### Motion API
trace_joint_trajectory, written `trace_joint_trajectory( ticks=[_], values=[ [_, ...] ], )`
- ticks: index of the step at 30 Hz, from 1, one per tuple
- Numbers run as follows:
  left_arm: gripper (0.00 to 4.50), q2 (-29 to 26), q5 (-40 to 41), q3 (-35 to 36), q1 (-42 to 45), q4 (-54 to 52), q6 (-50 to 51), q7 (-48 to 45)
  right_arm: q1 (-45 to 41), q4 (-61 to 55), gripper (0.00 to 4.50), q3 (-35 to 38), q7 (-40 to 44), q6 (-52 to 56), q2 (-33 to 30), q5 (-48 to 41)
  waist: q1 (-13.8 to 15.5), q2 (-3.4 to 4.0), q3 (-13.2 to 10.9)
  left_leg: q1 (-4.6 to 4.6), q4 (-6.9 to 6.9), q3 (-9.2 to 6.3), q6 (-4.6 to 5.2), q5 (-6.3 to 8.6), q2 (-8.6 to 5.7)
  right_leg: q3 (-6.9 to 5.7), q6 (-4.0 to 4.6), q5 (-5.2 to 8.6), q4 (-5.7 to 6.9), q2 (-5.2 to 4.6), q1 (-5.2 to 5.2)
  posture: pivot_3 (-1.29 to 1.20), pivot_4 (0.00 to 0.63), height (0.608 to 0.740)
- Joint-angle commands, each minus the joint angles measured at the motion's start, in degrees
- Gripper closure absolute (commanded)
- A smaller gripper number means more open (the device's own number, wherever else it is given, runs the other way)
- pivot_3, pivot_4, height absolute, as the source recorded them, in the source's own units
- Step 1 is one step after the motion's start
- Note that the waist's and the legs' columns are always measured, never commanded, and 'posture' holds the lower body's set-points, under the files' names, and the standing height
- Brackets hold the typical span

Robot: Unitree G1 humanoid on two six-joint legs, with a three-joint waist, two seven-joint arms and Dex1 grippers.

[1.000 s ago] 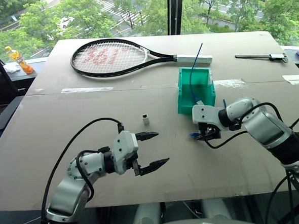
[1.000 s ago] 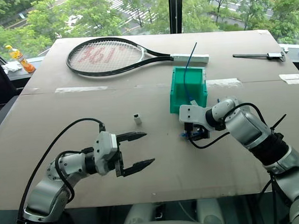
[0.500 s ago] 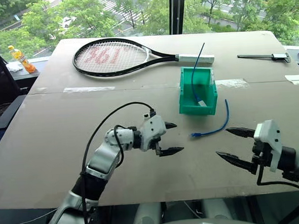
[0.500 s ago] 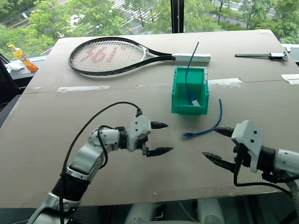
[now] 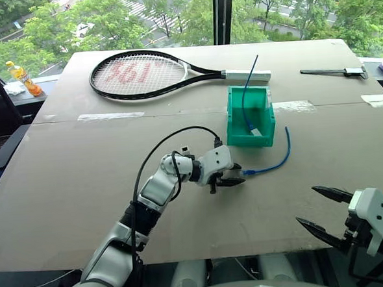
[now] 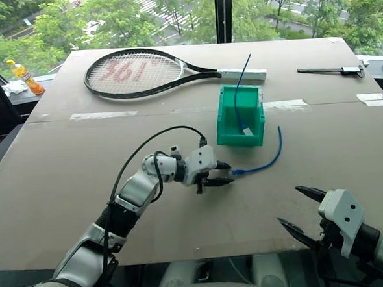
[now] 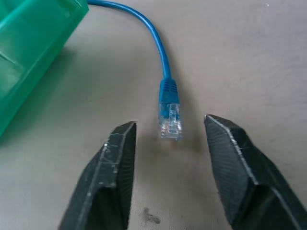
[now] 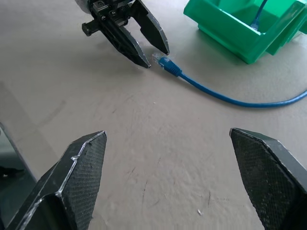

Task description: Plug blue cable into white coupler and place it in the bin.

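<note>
The blue cable (image 5: pixel 274 164) lies limp on the table, curving from beside the bin (image 5: pixel 234 118) to its clear plug (image 7: pixel 171 125). My left gripper (image 5: pixel 231 179) is low over the table and open. Its fingers (image 7: pixel 120 158) stand on either side of the plug, a gap on each side, touching nothing. A tiny white block, the white coupler (image 5: pixel 185 149), peeks out behind my left forearm. My right gripper (image 5: pixel 307 205) hovers wide open and empty by the table's near edge, well short of the cable.
The teal bin holds a second, straighter blue cable (image 5: pixel 249 81) that sticks up out of it. A tennis racket (image 5: pixel 138 72) lies at the back, a flat tool (image 5: pixel 343 72) at the far right, and a bottle (image 5: pixel 23 74) beyond the left edge.
My left gripper moved right to the cable's plug and its fingers narrowed. My right gripper let go of the cable's end and drew back to the near edge, open.
</note>
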State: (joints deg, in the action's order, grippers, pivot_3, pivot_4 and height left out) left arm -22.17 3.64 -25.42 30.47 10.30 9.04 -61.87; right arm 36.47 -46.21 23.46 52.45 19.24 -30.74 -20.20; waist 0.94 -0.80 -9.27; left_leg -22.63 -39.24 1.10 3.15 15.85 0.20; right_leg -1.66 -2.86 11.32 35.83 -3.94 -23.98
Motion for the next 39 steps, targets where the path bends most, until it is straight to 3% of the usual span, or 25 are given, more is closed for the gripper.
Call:
trace_joint_trajectory(
  ticks=[1,8,11,21,25,35,39],
  values=[
    [4.37,0.36,-0.52,-0.3,0.78,0.75,-2.09,-1.3,0.65,-0.71,0.45,0.65,-2.17,-1.66,0.49,-0.38,0.01,0.0,0.0,0.0,0.0,0.0,0.0,0.0,0.0,0.0,0.0,0.0,0.0,-0.01,0.0,0.0,0.15,0.74],
    [4.45,1.92,6.3,4.13,0.34,-1.09,-11.93,-5.93,-1.83,-3.64,0.45,-4.25,-14.4,9.72,7.64,-9.62,0.06,0.01,0.0,-0.07,0.01,-0.04,0.0,0.0,0.04,-0.03,0.15,-0.08,0.0,-0.08,-0.08,0.0,0.15,0.74],
    [4.45,3.15,8.94,5.92,1.37,-1.53,-16.89,-7.95,-2.8,-4.42,0.45,-6.44,-20.79,18.84,10.19,-17.56,0.06,0.02,0.0,-0.15,0.01,-0.03,0.0,0.0,0.04,-0.01,0.23,-0.13,0.0,-0.13,-0.14,0.0,0.15,0.74],
    [4.45,5.08,5.91,7.38,3.44,1.87,-30.46,-5.44,-16.3,-5.5,0.45,-10.37,-44.07,23.96,21.48,-39.62,-0.08,0.02,0.01,-0.15,0.02,0.0,0.0,0.0,0.03,0.0,0.24,-0.15,-0.01,-0.04,-0.16,0.0,0.15,0.74],
    [4.5,5.1,4.54,7.43,3.93,2.97,-32.65,-4.27,-20.08,-4.61,1.75,-11.8,-50.06,22.83,22.17,-44.01,-0.08,0.02,0.01,-0.18,0.03,0.0,0.01,0.0,-0.01,0.01,0.24,-0.16,-0.01,-0.01,-0.15,0.0,0.15,0.74],
    [4.5,4.88,3.05,7.23,3.99,3.4,-33.9,-2.45,-25.57,-1.8,1.75,-14.12,-55.94,19.63,21.35,-49.14,-0.14,0.02,0.01,-0.16,0.03,0.0,0.03,0.0,-0.02,0.03,0.13,-0.21,0.01,0.05,-0.14,0.0,0.15,0.74],
    [4.5,4.95,2.97,7.23,3.89,3.29,-33.85,-1.85,-26.46,-0.82,3.08,-15.57,-56.21,19.08,20.35,-49.43,-0.15,0.02,0.0,-0.16,0.03,0.01,0.03,0.01,-0.02,0.05,0.13,-0.22,0.01,0.05,-0.14,0.0,0.15,0.74]
  ],
)
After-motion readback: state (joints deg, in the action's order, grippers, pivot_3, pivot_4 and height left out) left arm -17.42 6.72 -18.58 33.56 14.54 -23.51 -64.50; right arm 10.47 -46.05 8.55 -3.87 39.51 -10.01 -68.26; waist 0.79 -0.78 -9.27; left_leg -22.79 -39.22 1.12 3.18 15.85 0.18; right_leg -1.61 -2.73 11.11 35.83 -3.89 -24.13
